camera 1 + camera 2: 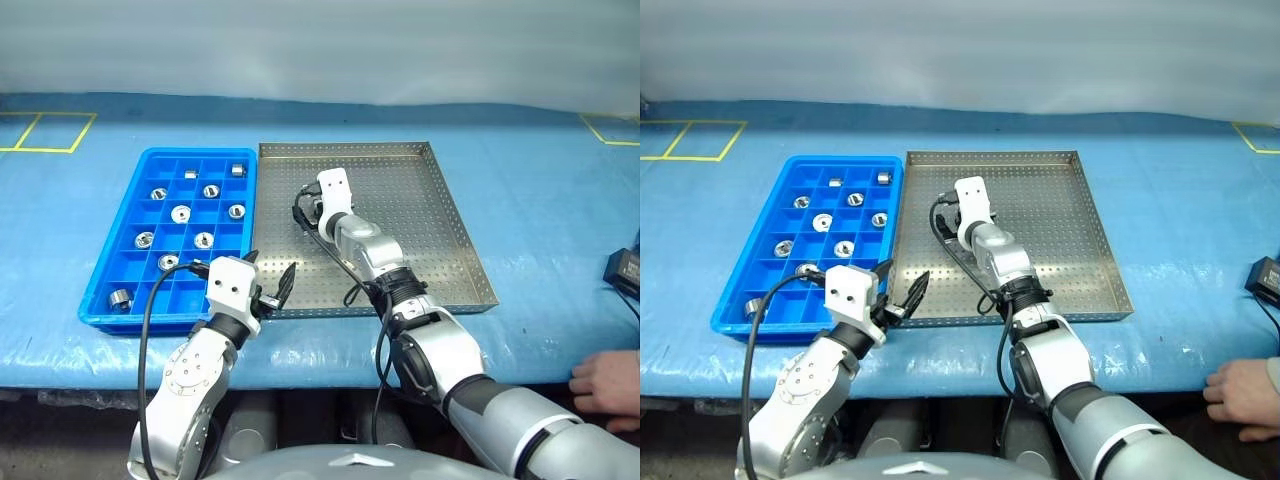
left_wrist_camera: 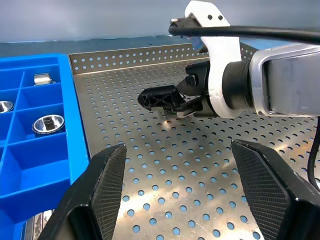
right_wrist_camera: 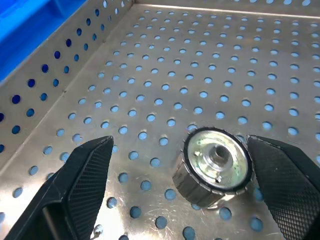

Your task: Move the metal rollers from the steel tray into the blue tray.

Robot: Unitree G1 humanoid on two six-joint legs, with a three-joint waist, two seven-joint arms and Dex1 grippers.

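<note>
Shiny perforated steel tray (image 1: 440, 230), glossy blue plastic tray (image 1: 135, 215), polished metal rollers (image 3: 215, 165)

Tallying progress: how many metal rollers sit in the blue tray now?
10 metal rollers in the blue tray: two in each of four farther rows, one a row nearer, one at the near left corner. The left gripper may hide others.

Blue-covered table (image 1: 540, 215): blue tray (image 1: 131, 262), steel tray (image 1: 440, 230)

Likely a workshop: taped table (image 1: 540, 210), parts trays (image 1: 150, 170)
</note>
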